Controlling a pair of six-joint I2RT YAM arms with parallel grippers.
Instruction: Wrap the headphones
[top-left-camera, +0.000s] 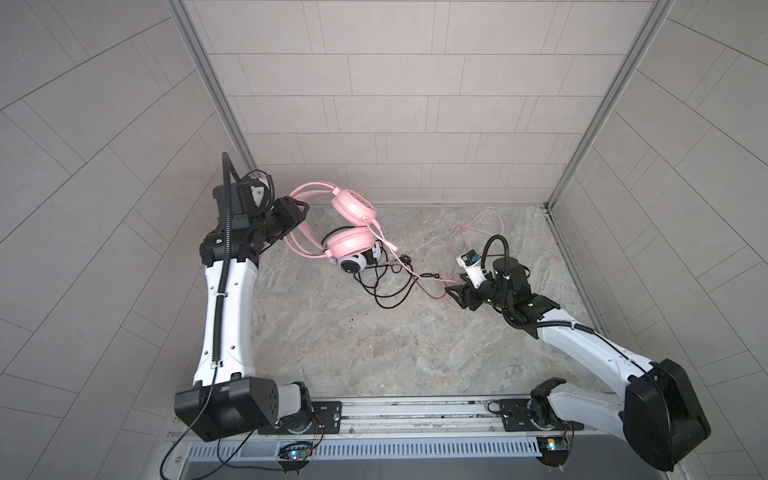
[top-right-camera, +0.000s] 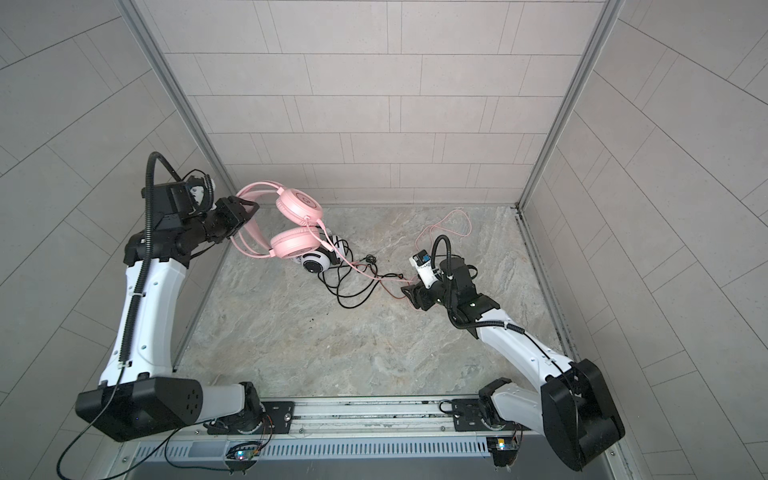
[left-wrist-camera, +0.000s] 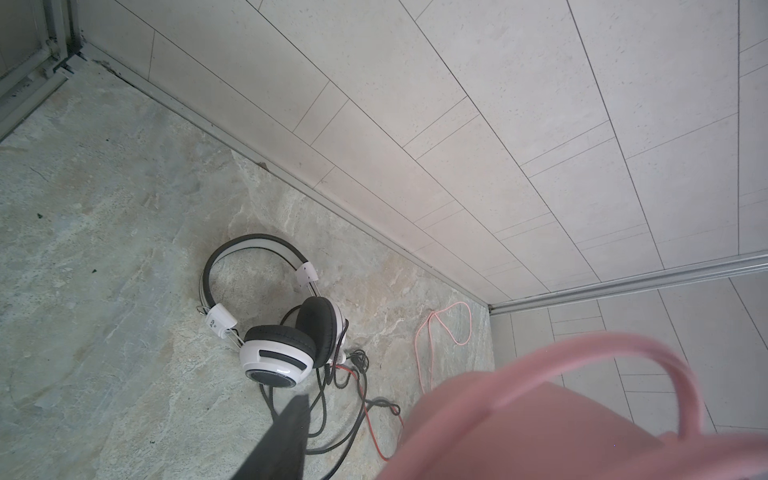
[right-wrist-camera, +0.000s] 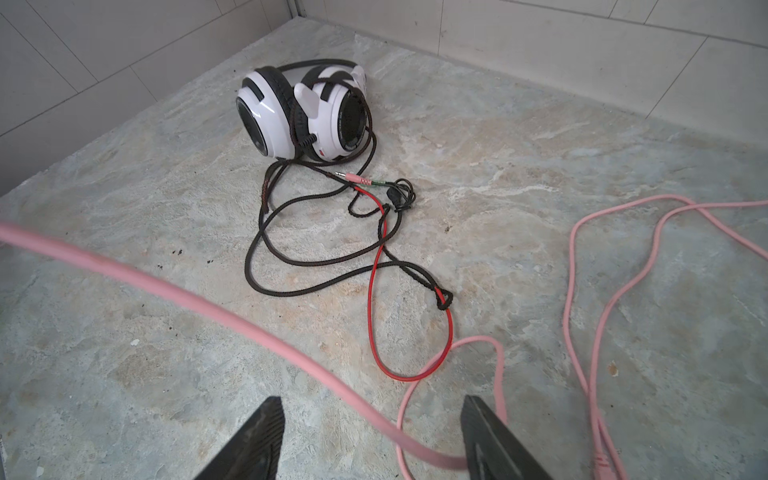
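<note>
In both top views the left end effector (top-left-camera: 300, 212) (top-right-camera: 248, 212) is closed on the headband of the pink headset (top-left-camera: 354, 204) (top-right-camera: 297, 208). It holds the headset above the worktop (top-left-camera: 374, 353) near the back left corner. The white-and-black headset (top-left-camera: 352, 262) (top-right-camera: 316, 262) sits on the worktop just under it. The right end effector (top-left-camera: 455, 293) (top-right-camera: 409, 293) is low and well apart from both.

From the left wrist, the blurred pink headband (left-wrist-camera: 540, 415) fills the foreground beside one dark finger (left-wrist-camera: 291, 436). The white-and-black headset (left-wrist-camera: 278, 353) lies beyond with its cups together.

From the right wrist, the right end effector (right-wrist-camera: 370, 399) stands wide open. The pink cable (right-wrist-camera: 208, 307) crosses the gap unpinched and runs up to one finger. The black cable (right-wrist-camera: 286, 294) sprawls loose.
</note>
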